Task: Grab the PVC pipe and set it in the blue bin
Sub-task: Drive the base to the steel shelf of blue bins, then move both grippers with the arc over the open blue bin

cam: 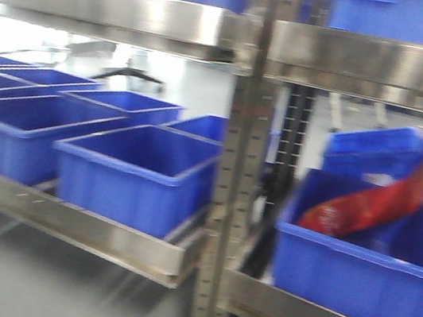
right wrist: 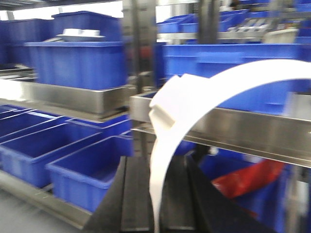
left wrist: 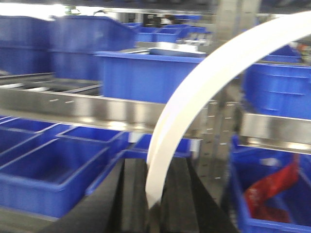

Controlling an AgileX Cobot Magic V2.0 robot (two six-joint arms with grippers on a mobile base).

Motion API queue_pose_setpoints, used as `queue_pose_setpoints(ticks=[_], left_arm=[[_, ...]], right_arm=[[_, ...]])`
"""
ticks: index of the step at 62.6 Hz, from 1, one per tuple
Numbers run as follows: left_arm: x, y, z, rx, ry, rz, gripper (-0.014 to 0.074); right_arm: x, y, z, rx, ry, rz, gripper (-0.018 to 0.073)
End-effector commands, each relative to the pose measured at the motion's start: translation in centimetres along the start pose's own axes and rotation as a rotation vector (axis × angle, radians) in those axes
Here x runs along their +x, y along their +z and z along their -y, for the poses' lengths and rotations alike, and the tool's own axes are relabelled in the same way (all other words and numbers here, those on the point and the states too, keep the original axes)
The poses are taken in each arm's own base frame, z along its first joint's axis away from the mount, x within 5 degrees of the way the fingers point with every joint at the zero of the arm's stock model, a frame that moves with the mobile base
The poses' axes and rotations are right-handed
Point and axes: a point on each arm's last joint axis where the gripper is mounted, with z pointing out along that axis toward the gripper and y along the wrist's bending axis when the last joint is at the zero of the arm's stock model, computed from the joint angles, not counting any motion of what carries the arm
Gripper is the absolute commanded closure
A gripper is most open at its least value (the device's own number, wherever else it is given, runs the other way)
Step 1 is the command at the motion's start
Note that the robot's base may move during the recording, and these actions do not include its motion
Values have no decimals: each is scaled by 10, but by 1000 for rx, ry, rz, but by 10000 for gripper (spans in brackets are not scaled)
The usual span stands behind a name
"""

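Front view, blurred throughout.

- 9 o'clock: row of open bins [cam: 132, 174] on the lower shelf [cam: 79, 230]. No contents made out.
- Centre: steel post [cam: 230, 194].
- 4 o'clock: right bin [cam: 353, 281], with a red bag [cam: 377, 205] lying tilted in it.
- No arm shows in this view.

Pipe: not identified with certainty in any view. Each wrist view shows a white strip [left wrist: 194, 92] rising from between the dark fingers and arcing toward 2 o'clock (it could be the pipe or a rig fitting; I cannot tell which).

Left hand [left wrist: 153, 213]: at 6 o'clock, with the strip's lower end in the gap. I cannot tell whether it is clamped or merely close.

Right hand [right wrist: 155, 213]: the same picture. Its strip [right wrist: 194, 97] carries a clip-like lump near 11 o'clock. Its state also cannot be told.

Judgement: the step in hand is locating and approaching the pipe, so the task looks barely begun. To do it well:

- Get a sharp view and confirm the pipe before reaching.
- Come in with the fingers spread, square across the pipe's axis and near its middle, so it will not tip.
- Keep below the upper shelf edge.
- Release low inside a bin at 9 o'clock, not over the bag.
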Motion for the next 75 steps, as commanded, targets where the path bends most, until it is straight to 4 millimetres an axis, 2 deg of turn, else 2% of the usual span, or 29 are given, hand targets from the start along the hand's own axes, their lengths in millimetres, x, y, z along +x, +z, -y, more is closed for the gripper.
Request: queue_pose_setpoints(ticks=[1,75], left_arm=[[-4,-1,1,6,-3,34,707],[-4,-1,1,6,-3,34,707]], right_arm=[[-3,-1,0,-1,-12,28,720],[-3,-1,0,-1,-12,28,720]])
